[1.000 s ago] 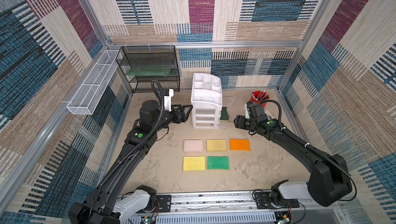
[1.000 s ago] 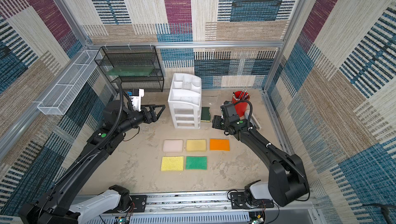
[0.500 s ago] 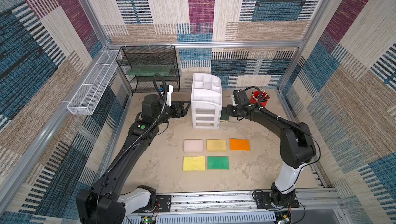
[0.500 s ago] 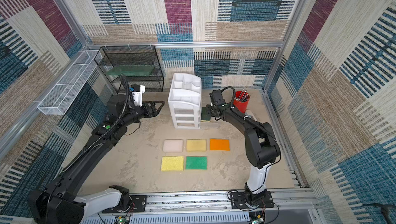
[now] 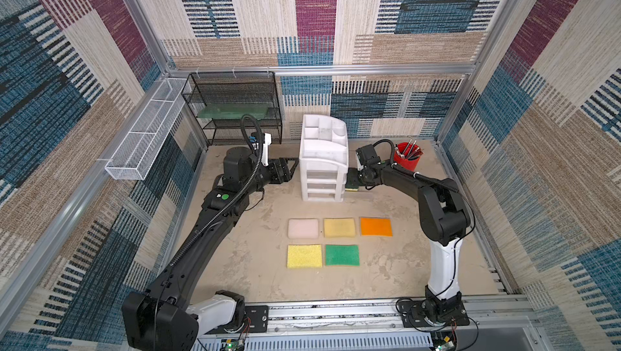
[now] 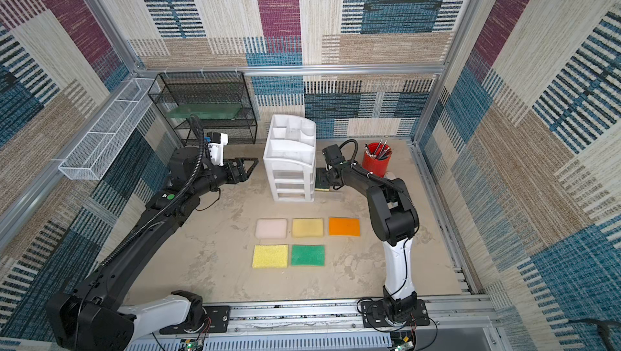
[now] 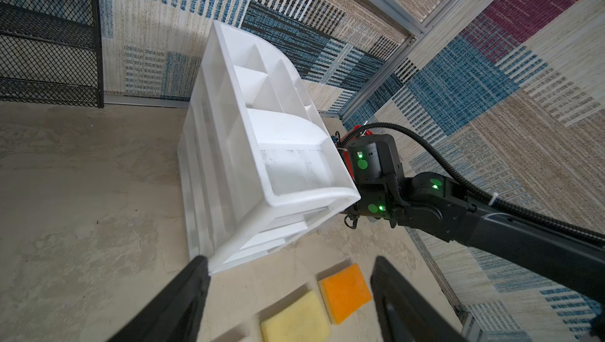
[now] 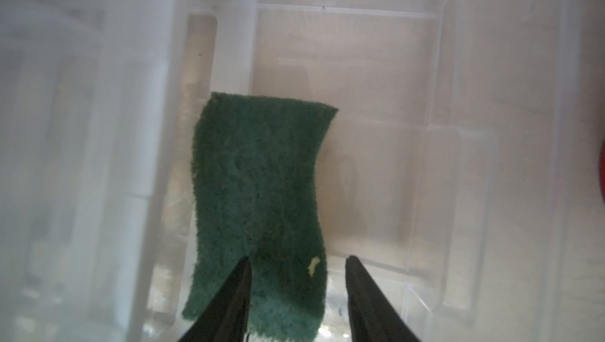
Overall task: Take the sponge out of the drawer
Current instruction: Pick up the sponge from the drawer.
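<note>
Dark green scouring sponge (image 8: pixel 258 199), at the white plastic drawer tower's (image 5: pixel 323 164) side mid-frame, now sits not yet gripped below the right end effector (image 8: pixel 296 294), newly narrowed, so gripping can begin; left end effector (image 7: pixel 289 294) stays spread.

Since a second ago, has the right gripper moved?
Yes. In both top views the right gripper has swung in toward the white drawer tower, away from the red pencil cup, and now sits against the tower's side.
</note>
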Controlling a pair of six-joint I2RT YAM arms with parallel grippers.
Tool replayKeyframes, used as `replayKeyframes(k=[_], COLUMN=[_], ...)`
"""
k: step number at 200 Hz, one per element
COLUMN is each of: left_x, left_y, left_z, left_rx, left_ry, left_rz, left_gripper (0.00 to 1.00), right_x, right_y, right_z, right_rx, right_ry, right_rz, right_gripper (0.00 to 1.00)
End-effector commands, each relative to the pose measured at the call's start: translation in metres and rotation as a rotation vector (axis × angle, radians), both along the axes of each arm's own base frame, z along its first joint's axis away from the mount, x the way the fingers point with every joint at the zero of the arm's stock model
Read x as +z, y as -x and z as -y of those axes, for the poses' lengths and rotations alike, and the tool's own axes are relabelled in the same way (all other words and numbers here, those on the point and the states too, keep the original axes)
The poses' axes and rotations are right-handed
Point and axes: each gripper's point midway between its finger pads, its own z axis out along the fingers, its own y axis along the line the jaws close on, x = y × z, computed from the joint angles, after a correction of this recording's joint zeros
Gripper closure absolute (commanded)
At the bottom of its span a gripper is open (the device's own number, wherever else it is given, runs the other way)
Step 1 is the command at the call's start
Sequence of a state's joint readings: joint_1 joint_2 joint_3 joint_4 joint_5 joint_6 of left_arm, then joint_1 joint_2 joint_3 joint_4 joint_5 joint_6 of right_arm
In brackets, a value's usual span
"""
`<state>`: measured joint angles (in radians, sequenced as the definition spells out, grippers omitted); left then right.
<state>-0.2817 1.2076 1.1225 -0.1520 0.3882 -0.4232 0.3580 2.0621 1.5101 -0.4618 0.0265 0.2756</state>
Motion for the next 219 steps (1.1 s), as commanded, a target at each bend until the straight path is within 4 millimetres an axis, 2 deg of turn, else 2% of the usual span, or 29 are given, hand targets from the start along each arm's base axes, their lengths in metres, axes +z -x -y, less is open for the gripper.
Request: replayKeyframes(k=[1,61,68,94,113,219], left_x=[0.009,0.009,0.008,0.007,0.007,0.006], left_y=[0.001,0.005,0.005,0.006,0.006,0.004], left_z=[0.005,0.004,0.003,0.003,0.002,0.003], left_rx=[-0.035,-0.034,-0.032,-0.030,-0.030,-0.033], left_ry=[0.017,0.014,0.013,0.011,0.011,0.014], left_rz=[0.041,0.043,0.041,0.040,0.039,0.036], left_gripper=[0.20,0.20,0.20,0.20,0.20,0.20], right_x=[-0.001,-0.022,-0.024,-0.026,-0.026,-0.027], right_y=[-0.005,-0.001,-0.001,0.000,0.001,0.004], right_z=[-0.003,-0.014,-0.016,-0.019,-0.020,-0.021], right_rx=[0.005,0.024,0.027,0.028,0.028,0.035], right_ry=[-0.024,-0.020,-0.021,-0.026,-0.027,-0.024], right_rz=[0.003,-0.055,-0.059,-0.066,-0.067,-0.070], right_gripper=[0.51,0.52,0.55,0.77,0.85,1.00])
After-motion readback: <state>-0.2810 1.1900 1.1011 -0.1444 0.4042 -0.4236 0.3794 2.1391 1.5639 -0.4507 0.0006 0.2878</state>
